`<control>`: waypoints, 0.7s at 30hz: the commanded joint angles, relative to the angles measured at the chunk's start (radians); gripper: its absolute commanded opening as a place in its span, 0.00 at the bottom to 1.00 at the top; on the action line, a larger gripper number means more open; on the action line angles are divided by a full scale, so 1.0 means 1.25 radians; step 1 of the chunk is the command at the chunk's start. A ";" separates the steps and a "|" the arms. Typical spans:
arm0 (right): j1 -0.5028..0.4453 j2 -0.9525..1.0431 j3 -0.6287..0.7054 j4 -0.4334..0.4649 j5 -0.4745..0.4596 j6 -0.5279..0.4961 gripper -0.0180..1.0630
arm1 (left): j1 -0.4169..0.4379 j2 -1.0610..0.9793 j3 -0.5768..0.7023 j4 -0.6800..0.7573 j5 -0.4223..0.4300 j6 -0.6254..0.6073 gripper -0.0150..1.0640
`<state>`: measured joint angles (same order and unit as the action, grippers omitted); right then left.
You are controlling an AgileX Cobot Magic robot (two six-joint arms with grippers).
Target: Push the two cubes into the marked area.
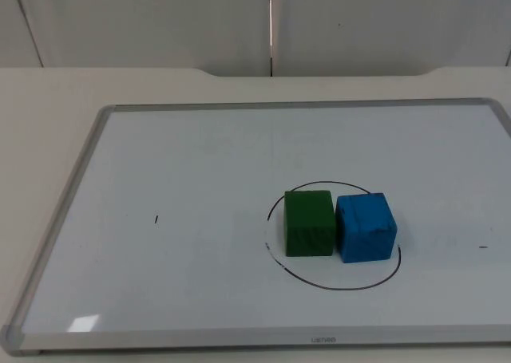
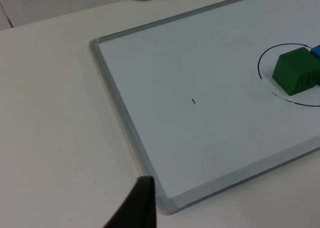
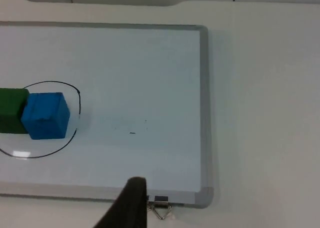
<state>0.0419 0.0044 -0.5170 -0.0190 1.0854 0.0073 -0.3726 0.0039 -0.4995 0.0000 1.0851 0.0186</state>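
Green cube (image 1: 309,222) and blue cube (image 1: 366,226) are sitting side by side, touching, inside the drawn circle (image 1: 327,286) on the whiteboard (image 1: 160,155). Likely light, rigid, sliding easily; push flat side faces. Claw states: cannot tell.

One black fingertip of the left hand (image 2: 137,208) is seen above the surface; likewise one of the right hand (image 3: 131,205).

Top view: fixed, high, facing down-forward over aluminium-framed whiteboard (image 1: 104,163). Wrist views: low, oblique, over opposite board corners. All share black drawn circle (image 1: 335,286), green cube (image 1: 309,222).
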 commanded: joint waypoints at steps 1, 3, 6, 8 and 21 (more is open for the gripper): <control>-0.009 -0.004 0.002 0.003 -0.005 0.003 0.99 | 0.002 -0.003 0.004 0.005 -0.008 -0.005 0.99; -0.009 -0.004 0.002 0.003 -0.005 0.003 0.99 | 0.002 -0.003 0.004 0.005 -0.008 -0.005 0.99; -0.008 -0.004 0.002 0.003 -0.006 0.003 0.99 | 0.002 -0.003 0.004 0.007 -0.008 -0.005 0.99; -0.008 -0.004 0.002 0.003 -0.006 0.003 0.99 | 0.002 -0.003 0.004 0.007 -0.008 -0.005 0.99; -0.008 -0.004 0.002 0.003 -0.006 0.003 0.99 | 0.060 -0.003 0.004 0.007 -0.008 -0.005 0.99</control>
<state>0.0377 0.0044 -0.5170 -0.0173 1.0854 0.0073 -0.3116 0.0039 -0.4995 0.0000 1.0851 0.0186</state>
